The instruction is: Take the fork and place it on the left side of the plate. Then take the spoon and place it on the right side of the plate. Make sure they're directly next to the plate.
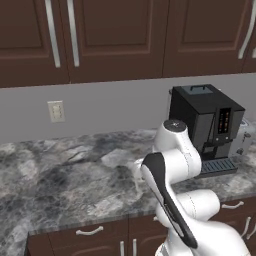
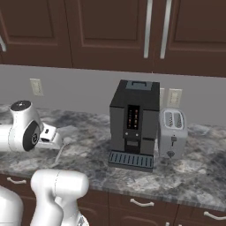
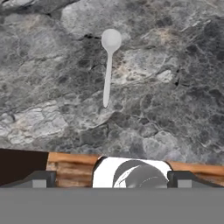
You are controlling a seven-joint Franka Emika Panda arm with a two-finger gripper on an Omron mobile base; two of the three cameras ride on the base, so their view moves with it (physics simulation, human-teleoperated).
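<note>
On the left of the grey marbled worktop (image 1: 60, 175) a wall socket (image 1: 56, 111) sits above bare stone. Nearer the middle, the spoon (image 3: 108, 65) lies flat on the worktop, bowl away from the hand camera, handle pointing back toward it; in the left base view it is mostly hidden behind the arm. The end effector (image 3: 112, 177) hangs above it with fingers spread wide, holding nothing. To the right stand a black coffee machine (image 2: 133, 123) and, just beside it, a toaster (image 2: 172, 132).
</note>
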